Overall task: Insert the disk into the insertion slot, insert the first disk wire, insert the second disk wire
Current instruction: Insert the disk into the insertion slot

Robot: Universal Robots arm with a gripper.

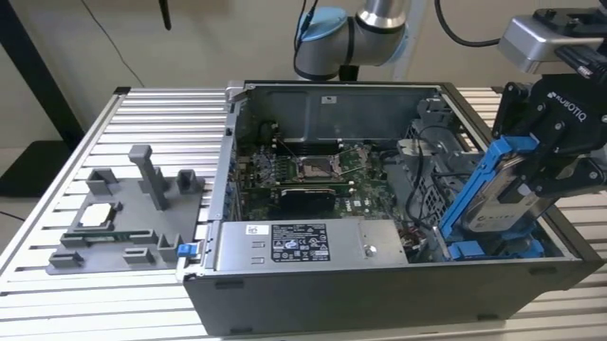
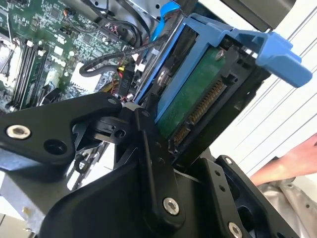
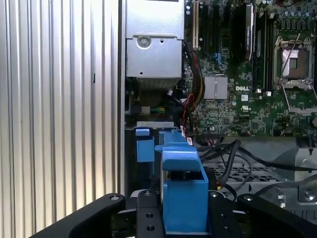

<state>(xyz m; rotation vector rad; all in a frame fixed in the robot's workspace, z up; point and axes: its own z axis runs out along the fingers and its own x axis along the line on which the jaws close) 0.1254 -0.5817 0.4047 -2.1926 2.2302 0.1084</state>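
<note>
My gripper [image 1: 533,177] is shut on the disk [image 1: 495,206], a silver-grey drive in a blue carrier. It holds the disk tilted steeply over the front corner of the open computer case, at the exterior view's right. The disk's lower end hangs just above the insertion slot [image 1: 493,249], whose blue rails show beneath it. In the second wrist view the disk [image 2: 193,99] shows its green circuit board and connector between the black fingers [image 2: 148,148]. In the first wrist view the blue carrier [image 3: 183,193] sits above the slot [image 3: 144,145]. Black cables [image 3: 233,153] lie beside the bay; I cannot tell which are the disk wires.
The case holds a motherboard [image 1: 303,170] and a grey power supply [image 1: 303,245]. On the slatted metal table [image 1: 142,128], a grey fixture [image 1: 124,220] with parts stands at the exterior view's left. A person's arm [image 2: 292,158] shows at the table's edge.
</note>
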